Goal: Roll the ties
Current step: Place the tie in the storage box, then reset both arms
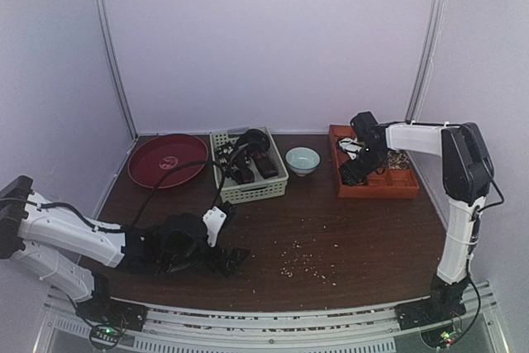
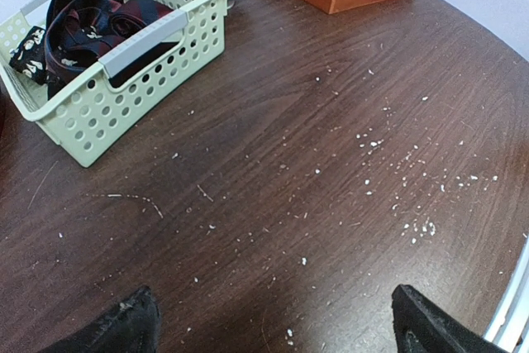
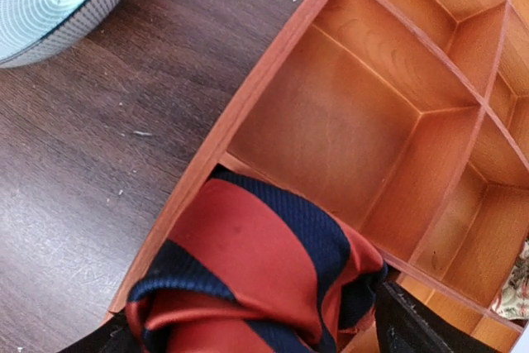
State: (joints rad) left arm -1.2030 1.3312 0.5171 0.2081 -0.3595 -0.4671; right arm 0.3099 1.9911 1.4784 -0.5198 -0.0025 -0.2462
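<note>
A rolled tie (image 3: 248, 254) with orange-red and dark blue stripes sits between my right gripper's (image 3: 256, 338) fingers, low in the near-left compartment of the orange divided tray (image 3: 248, 113). The right gripper (image 1: 354, 173) is open around this roll at the tray's left end (image 1: 376, 192). Several dark ties (image 1: 248, 161), some with pale specks, lie heaped in the pale green basket (image 1: 252, 193); they also show in the left wrist view (image 2: 91, 26). My left gripper (image 2: 277, 332) is open and empty, low over bare table near the front edge (image 1: 227, 258).
A pale blue bowl (image 1: 302, 159) stands between basket and tray. A red round plate (image 1: 165, 160) lies at the back left. Pale crumbs (image 1: 306, 258) are scattered on the dark wood table. Patterned fabric (image 3: 519, 287) lies in a far tray compartment.
</note>
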